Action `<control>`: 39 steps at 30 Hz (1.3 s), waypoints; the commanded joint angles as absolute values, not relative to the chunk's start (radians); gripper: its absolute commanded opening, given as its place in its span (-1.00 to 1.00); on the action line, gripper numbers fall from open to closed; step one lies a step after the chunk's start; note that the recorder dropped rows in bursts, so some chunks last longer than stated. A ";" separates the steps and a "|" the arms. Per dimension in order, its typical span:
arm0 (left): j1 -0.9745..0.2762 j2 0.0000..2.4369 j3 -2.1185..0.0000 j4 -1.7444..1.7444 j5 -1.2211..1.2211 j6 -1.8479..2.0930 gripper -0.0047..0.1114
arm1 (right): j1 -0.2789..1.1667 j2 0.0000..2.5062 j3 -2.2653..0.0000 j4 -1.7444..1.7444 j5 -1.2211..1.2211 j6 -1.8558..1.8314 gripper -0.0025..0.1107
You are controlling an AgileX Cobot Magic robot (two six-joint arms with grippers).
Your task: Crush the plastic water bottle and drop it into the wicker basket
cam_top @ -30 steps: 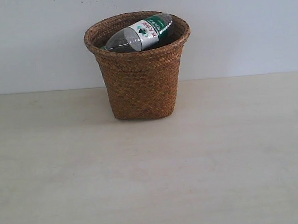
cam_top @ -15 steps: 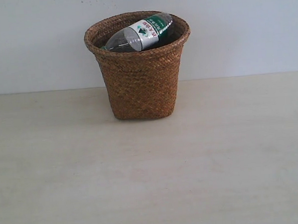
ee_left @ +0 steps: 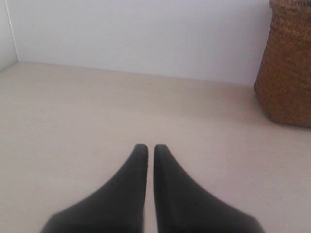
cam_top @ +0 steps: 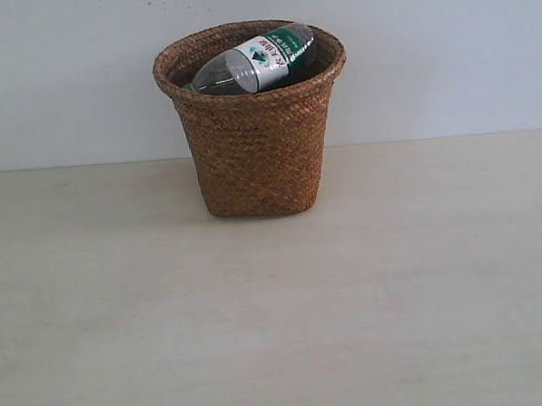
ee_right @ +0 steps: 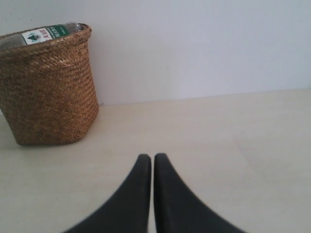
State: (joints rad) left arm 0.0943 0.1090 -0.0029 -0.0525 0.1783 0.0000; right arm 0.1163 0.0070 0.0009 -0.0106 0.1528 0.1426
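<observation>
The plastic water bottle (cam_top: 250,63) lies tilted inside the wicker basket (cam_top: 255,149), its labelled end resting on the rim at the right; the cap end is hidden down in the basket. The right wrist view shows the same bottle (ee_right: 46,34) over the basket (ee_right: 48,92) rim. In the left wrist view only the side of the basket (ee_left: 286,63) shows. My left gripper (ee_left: 150,148) is shut with nothing in it, well above the table and apart from the basket. My right gripper (ee_right: 152,157) is also shut and empty. Neither arm appears in the exterior view.
The basket stands at the back of a pale wooden table (cam_top: 276,303), close to a white wall (cam_top: 445,48). A wall corner (ee_left: 10,43) shows in the left wrist view.
</observation>
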 commanded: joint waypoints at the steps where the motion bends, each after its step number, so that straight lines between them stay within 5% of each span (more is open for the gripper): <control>1: 0.097 0.107 0.000 -0.060 0.226 0.000 -0.85 | 0.113 0.000 0.000 -0.011 0.146 0.140 -0.96; 39: 0.097 0.107 0.000 -0.062 0.266 0.000 -0.85 | 0.113 0.000 0.000 -0.011 0.146 0.140 -0.96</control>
State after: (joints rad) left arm 0.0943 0.1090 -0.0029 -0.0525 0.2630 0.0000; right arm 0.1163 0.0070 0.0009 -0.0106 0.1528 0.1426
